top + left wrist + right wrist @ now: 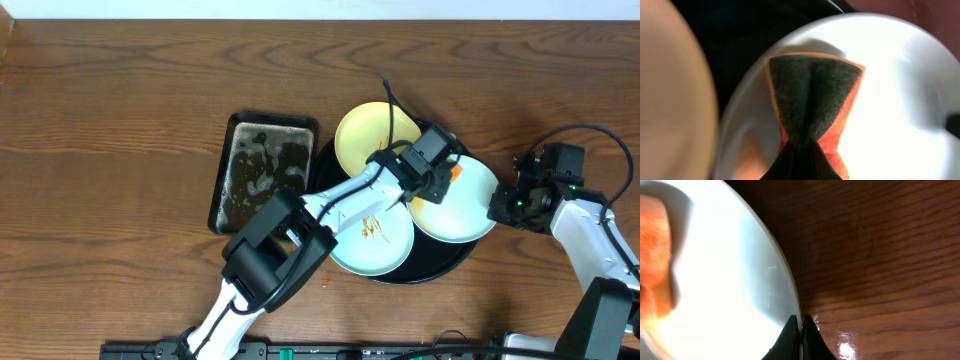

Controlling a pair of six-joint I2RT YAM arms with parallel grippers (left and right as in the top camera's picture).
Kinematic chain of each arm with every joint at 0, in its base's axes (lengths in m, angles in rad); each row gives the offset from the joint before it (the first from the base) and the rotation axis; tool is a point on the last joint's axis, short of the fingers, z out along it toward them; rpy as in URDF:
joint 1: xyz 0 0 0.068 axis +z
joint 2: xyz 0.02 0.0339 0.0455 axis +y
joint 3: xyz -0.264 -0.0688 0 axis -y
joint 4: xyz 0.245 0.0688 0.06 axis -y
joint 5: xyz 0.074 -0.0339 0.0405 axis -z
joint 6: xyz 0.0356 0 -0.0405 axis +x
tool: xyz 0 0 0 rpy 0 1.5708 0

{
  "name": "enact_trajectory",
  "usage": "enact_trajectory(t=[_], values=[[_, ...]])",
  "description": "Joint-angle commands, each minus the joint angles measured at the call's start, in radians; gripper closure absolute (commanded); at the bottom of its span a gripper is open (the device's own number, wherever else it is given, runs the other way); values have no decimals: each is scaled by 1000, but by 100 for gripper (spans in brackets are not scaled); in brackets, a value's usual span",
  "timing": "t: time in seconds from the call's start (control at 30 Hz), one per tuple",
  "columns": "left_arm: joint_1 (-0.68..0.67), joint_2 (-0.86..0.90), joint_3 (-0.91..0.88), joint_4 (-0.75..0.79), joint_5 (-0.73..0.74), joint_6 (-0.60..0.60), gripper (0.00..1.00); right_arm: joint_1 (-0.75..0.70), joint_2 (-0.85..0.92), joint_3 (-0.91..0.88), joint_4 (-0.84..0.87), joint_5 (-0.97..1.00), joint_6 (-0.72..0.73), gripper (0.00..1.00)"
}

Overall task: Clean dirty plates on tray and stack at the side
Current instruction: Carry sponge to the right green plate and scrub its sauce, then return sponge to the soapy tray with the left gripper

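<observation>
The black tray holds three dirty plates. The pale yellow plate lies at the back, and a mint-green plate with brown sauce squiggles lies at the front. A white plate sits at the tray's right side. My right gripper is shut on that plate's right rim, jaws pinching the edge. My left gripper is shut on an orange sponge, its dark green scrub face turned up, the orange side on this plate.
A rectangular wet metal pan stands just left of the tray. Brown wooden table lies to the right of the held plate. The left arm reaches across the front plate.
</observation>
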Motion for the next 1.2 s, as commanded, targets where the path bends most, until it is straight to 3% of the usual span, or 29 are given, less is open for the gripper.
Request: enact_trajectory(t=[0.0, 0.33, 0.73, 1.17], values=[[11, 6, 5, 7, -48, 14, 92, -2, 5, 4, -15, 22, 1, 99], [11, 5, 5, -240, -47, 14, 92, -2, 5, 4, -14, 22, 1, 99], [26, -194, 12, -314, -44, 66, 92, -3, 5, 4, -19, 99, 29, 99], [279, -359, 12, -545, -104, 89, 93, -3, -25, 26, -11, 101, 15, 99]])
